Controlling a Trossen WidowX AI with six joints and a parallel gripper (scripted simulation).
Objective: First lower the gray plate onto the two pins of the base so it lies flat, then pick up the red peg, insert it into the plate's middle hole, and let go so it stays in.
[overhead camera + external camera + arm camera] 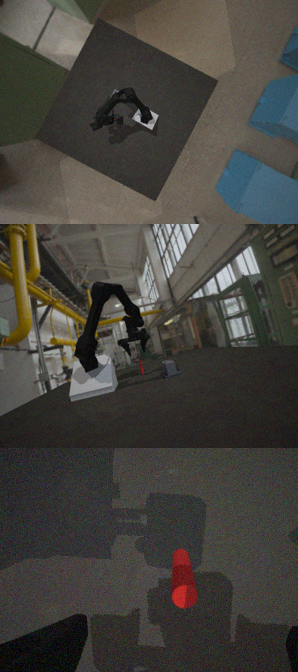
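Note:
The red peg (141,367) (184,578) stands upright on the dark table, apart from the base. My gripper (137,353) (192,633) is open and empty above the peg; in the wrist view the peg's top shows between the two fingers, a little forward of their tips. The gray plate (169,364) sits over the wider foot of the base (171,375), to the right of the peg in the exterior view, and looks level there. In the top view the arm hides most of the plate and base; their edge shows at the upper left of the arm. The plate's holes are not visible.
The white block (152,126) (92,390) under the arm's foot stands on the dark table (165,74) (193,411). Shadows of the arm and gripper fall around the peg.

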